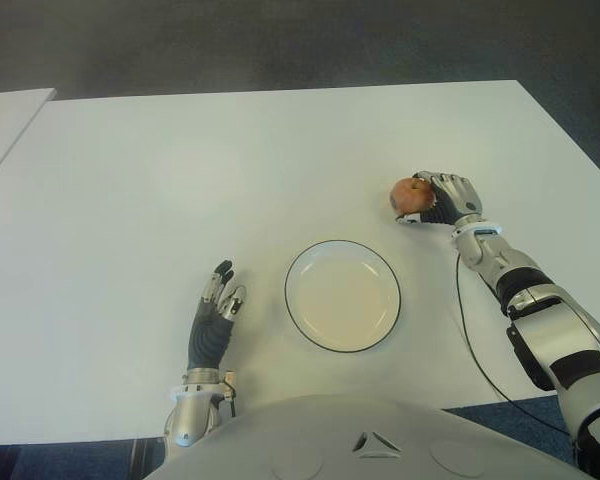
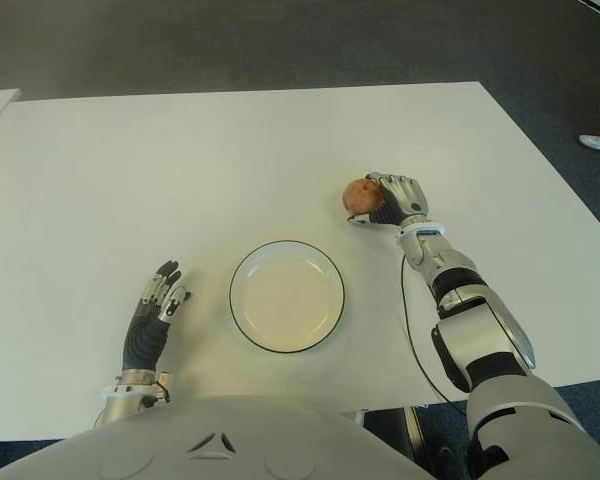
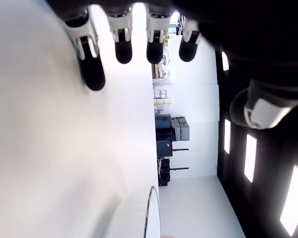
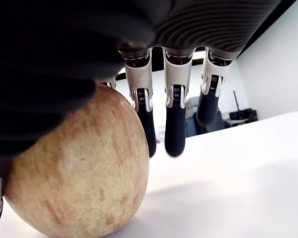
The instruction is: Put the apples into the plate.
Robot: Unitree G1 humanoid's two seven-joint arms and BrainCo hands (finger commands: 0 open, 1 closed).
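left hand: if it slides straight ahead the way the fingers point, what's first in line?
Nothing, it seems: the left hand points up the bare table; the plate lies off to its right.

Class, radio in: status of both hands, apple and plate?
Right hand cupped against apple, grasp not confirmed. Left hand open, left of plate. Plate empty. Path clear.

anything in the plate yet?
Nothing: the plate shows only its bare white inside. The one apple sits on the table beyond it, against the right hand. Left hand is beside the plate's left.
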